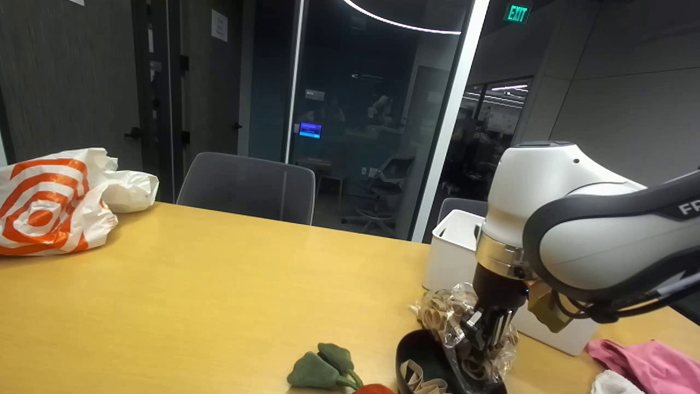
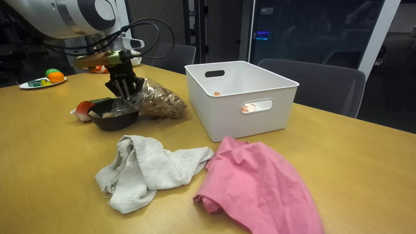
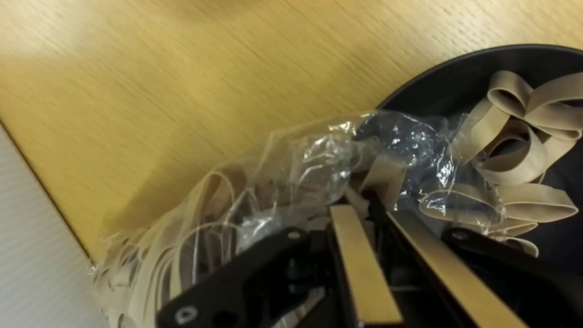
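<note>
My gripper [image 3: 360,209] points down at a clear plastic bag [image 2: 162,100] filled with tan bands. The bag's middle also shows behind the fingers in an exterior view [image 1: 443,312]. My fingertips are at its crumpled end, which lies over the rim of a black bowl [image 2: 113,123]. The fingers are a small gap apart, with a tan strip near the gap. I cannot tell whether they pinch the plastic or a band. Loose tan bands [image 3: 514,155] lie in the bowl. The full end of the bag rests on the table beside the bowl.
A white bin [image 2: 240,110] with small items inside stands near the bag. A white towel [image 2: 152,165] and a pink cloth [image 2: 256,188] lie by it. Green toy vegetables [image 1: 314,369] and a red one [image 2: 84,110] lie by the bowl. A plastic shopping bag [image 1: 60,202] stands farther away.
</note>
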Motion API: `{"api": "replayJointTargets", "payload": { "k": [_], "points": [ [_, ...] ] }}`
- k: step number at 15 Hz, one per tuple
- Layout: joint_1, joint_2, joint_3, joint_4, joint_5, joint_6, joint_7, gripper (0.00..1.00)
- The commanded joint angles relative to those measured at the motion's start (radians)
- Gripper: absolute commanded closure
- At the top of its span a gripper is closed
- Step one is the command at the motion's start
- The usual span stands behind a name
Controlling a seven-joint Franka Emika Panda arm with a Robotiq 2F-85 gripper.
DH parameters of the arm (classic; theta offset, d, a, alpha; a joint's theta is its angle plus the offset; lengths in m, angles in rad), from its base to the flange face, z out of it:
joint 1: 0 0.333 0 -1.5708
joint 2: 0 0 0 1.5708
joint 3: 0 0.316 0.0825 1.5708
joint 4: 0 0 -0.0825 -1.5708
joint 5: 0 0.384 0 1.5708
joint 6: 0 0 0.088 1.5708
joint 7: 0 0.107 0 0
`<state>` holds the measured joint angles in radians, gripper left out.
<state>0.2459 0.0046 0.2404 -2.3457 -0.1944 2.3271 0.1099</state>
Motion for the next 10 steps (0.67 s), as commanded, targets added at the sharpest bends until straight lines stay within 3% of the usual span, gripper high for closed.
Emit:
{"api": "replayJointTargets", "payload": {
  "k": [1,7,10],
  "points": [
    [-0.002,-0.039,0.000,-0.003,0.073,0.009,-0.036,0.95],
    [-0.006,-0.094,-0.015,0.014,0.277,-0.051,-0.172,0.90],
    [-0.005,-0.123,-0.022,0.027,0.307,-0.126,-0.216,0.90]
  ]
}}
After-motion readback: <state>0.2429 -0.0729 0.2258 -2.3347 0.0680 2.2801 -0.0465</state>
